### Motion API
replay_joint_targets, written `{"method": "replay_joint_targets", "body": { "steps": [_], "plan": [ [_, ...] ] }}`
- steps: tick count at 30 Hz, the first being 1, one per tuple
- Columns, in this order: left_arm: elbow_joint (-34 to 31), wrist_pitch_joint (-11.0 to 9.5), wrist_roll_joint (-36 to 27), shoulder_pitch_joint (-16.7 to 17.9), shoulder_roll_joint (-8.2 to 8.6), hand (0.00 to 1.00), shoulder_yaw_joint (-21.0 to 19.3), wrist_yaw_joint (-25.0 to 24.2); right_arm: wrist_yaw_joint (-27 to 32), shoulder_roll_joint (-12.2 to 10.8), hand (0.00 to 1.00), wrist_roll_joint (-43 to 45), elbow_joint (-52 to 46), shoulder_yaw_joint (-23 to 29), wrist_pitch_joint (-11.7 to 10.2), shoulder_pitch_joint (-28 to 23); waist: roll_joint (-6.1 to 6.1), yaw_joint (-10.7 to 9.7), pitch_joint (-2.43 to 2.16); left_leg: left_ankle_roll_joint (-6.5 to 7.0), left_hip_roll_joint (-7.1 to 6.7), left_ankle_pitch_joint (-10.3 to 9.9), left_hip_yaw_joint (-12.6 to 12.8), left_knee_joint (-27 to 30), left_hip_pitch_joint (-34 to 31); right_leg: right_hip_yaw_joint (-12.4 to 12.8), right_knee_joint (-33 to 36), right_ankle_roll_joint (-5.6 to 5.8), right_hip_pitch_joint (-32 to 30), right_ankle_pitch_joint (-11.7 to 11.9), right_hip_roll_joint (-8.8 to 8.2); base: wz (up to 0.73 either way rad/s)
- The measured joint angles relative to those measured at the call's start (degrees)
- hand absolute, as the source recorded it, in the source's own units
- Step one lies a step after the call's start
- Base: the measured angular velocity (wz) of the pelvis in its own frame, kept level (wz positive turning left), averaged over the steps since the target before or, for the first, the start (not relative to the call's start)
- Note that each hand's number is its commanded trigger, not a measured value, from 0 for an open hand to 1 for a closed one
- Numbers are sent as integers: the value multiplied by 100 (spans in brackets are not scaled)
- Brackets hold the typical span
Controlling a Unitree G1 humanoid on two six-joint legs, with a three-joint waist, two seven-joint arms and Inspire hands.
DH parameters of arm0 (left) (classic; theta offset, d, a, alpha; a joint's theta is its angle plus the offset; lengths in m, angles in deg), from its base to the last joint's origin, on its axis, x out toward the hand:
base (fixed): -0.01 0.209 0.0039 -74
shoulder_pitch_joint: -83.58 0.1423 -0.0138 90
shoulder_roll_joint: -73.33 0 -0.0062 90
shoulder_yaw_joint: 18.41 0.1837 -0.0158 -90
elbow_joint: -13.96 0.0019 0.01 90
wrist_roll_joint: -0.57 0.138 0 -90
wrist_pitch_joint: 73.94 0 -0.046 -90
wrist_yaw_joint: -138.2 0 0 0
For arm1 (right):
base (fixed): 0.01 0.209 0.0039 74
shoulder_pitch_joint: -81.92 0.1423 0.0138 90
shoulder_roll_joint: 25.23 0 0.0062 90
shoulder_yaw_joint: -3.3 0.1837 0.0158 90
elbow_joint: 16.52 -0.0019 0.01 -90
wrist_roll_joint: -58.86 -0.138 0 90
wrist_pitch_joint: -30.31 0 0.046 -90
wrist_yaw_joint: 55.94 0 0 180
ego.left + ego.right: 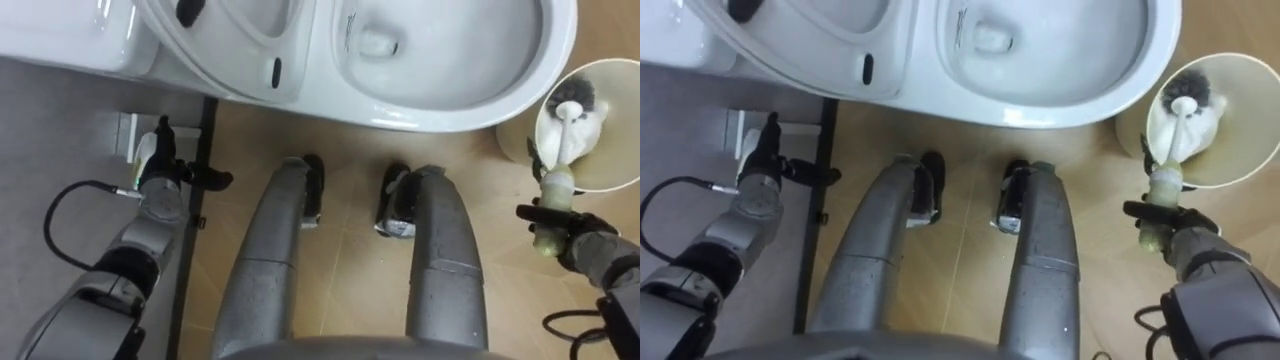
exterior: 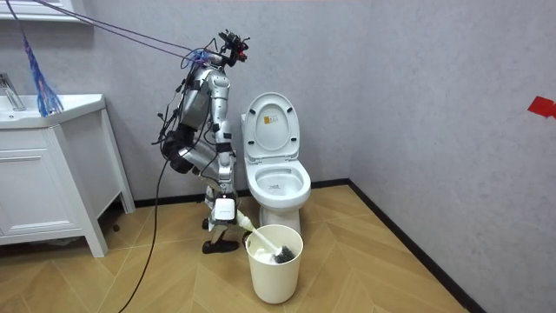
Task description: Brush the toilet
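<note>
One toilet brush (image 1: 566,125), its handle clasped in the curled fingers (image 1: 541,214) of the right hand (image 1: 585,245), points forward with its head down in the white bucket (image 1: 620,150), just right of the toilet bowl (image 1: 450,60); the left hand (image 1: 160,178) is well apart.

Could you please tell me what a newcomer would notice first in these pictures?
The open white toilet, its bowl straight before the standing robot. To the robot's right, its right hand grips the toilet brush by the handle, bristles down in a white bucket beside the toilet. The left hand hangs idle on the left.
</note>
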Motion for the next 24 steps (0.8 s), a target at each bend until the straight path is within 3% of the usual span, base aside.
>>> {"method": "replay_joint_targets", "body": {
  "steps": [4, 8, 11, 19, 21, 24],
  "plan": [
    [26, 5, 21, 215, -6, 0, -21, -36, -159, -76, 100, -40, 49, 46, 34, -205, -29, -26, -19, 18, -6, 51, -5, -303, 443, -36, -306, 22, 447, 38, -3, 0],
    [6, 1, 25, 477, -8, 0, -25, -54, -287, -261, 100, -357, 305, 319, 72, -226, -118, -148, -73, 43, -11, 177, -26, -832, 1033, -118, -825, 52, 1049, 143, -11, 4],
    [-178, 1, 35, 690, -27, 0, -85, -99, -368, -269, 100, -692, 392, 447, 157, -245, -180, -138, -116, 51, 18, 210, -43, -1116, 1432, -103, -1199, 101, 1460, 237, 76, -6],
    [-363, 1, 37, 1074, -26, 0, -296, -106, -304, -346, 100, -1052, 372, 874, 349, -439, -298, -136, -121, 138, 34, 295, -4, -1810, 2387, -37, -2009, 247, 2446, 416, 169, -5],
    [-371, -8, 32, 1196, -21, 0, -350, -102, -103, -442, 100, -1022, 194, 1044, 363, -515, -418, -141, -123, 161, 22, 323, 58, -2037, 2673, 3, -2170, 275, 2669, 435, 154, -6],
    [-374, -15, 36, 1345, -12, 0, -353, -93, 235, -455, 100, -834, -129, 1120, 339, -622, -499, -186, -156, 170, 10, 371, 47, -2266, 2904, -23, -2393, 295, 2906, 475, 154, -2]
  ]
}}
